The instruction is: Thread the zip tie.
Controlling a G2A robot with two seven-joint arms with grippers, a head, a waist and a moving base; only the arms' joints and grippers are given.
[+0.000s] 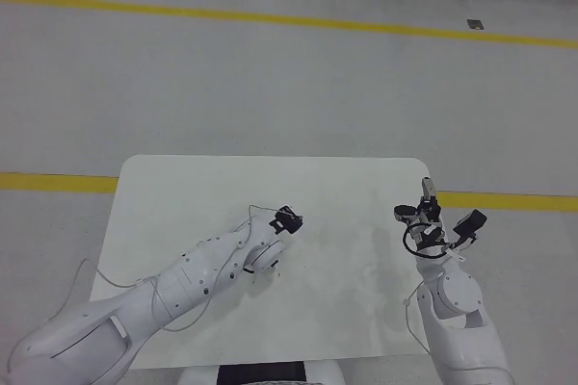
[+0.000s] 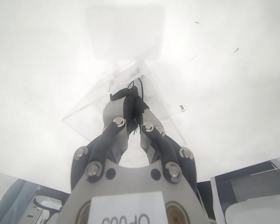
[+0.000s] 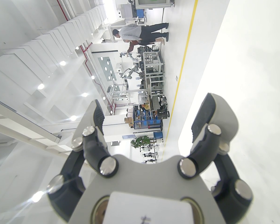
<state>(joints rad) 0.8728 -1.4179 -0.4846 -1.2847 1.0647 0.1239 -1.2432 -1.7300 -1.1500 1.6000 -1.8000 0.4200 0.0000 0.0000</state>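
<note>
The zip tie [image 1: 261, 208] is a thin dark strip sticking out from my left gripper [image 1: 288, 220] over the middle of the white table [image 1: 347, 298]. In the left wrist view my left gripper [image 2: 133, 97] has its black pads pressed together, and a thin dark strand of the zip tie [image 2: 141, 87] pokes out past the tips. My right gripper [image 1: 437, 220] is held above the table's right edge. In the right wrist view my right gripper [image 3: 154, 106] stands open with nothing between its fingers, facing out into the room.
A clear flat sheet [image 2: 164, 108] lies on the table under the left fingertips. The table's right edge [image 3: 200, 94] runs close to the right gripper, with floor and a yellow line [image 1: 520, 201] beyond it.
</note>
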